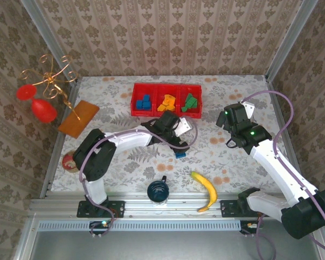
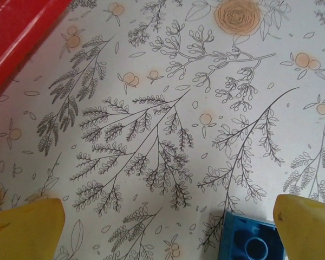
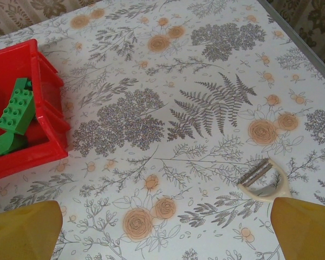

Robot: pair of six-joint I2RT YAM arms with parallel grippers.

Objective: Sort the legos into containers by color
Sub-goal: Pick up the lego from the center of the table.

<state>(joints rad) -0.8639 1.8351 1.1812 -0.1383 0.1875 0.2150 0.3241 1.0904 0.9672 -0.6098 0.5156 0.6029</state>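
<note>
The red tray [image 1: 166, 114] holds sorted bricks [image 1: 143, 103]; one blue brick [image 1: 179, 154] lies outside. My left hand [image 2: 165, 216] and right hand [image 3: 165, 222] gape empty.

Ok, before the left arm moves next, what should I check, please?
1. The left gripper is open: ok.
2. The blue brick is centred between its jaws: not ok, it lies close to one finger.
3. Its studs face up: not ok, they face down.
4. The red tray has blue legos, orange-yellow legos and green legos in separate compartments: ok.
5. The right gripper is open, away from the red tray: ok.
</note>
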